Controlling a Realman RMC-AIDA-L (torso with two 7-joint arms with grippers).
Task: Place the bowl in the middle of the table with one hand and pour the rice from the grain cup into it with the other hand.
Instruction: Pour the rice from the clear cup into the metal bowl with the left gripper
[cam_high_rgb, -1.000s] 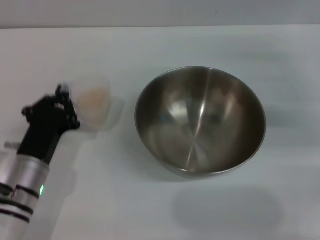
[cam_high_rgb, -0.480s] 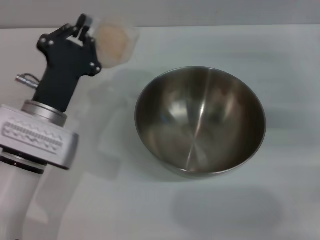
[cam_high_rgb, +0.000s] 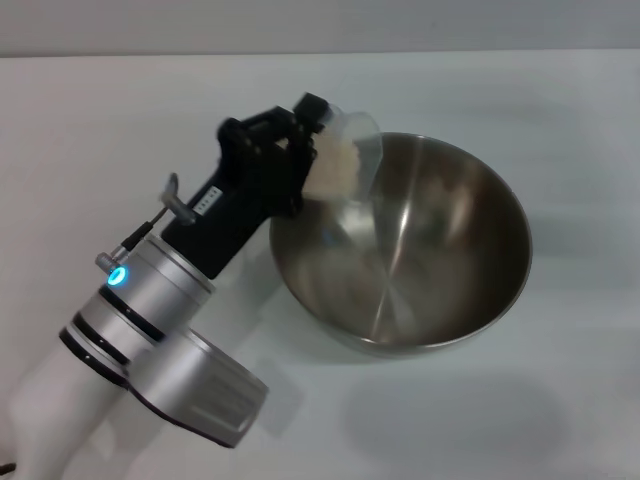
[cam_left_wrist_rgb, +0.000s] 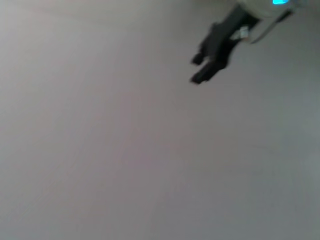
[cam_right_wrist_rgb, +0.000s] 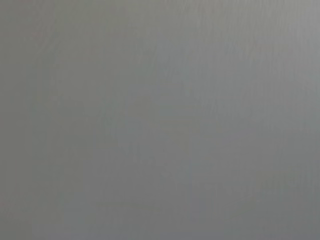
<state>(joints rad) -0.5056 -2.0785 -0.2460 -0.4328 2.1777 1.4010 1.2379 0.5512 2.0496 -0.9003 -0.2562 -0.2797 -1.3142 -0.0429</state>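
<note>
The steel bowl stands on the white table, right of centre in the head view, and no rice shows on its bottom. My left gripper is shut on the side of the clear grain cup. It holds the cup in the air over the bowl's left rim, tipped toward the inside. The pale rice lies heaped in the tilted cup. My right gripper shows only far off in the left wrist view, its two black fingers apart and empty. The right wrist view is plain grey.
The left arm's silver and black forearm slants across the table from the lower left to the bowl's left rim. Bare white tabletop lies around the bowl on the far, right and near sides.
My left gripper has lifted the cup of rice off the table at the left, carried it right to the bowl's left rim, and tilted it. The bowl has not moved.
</note>
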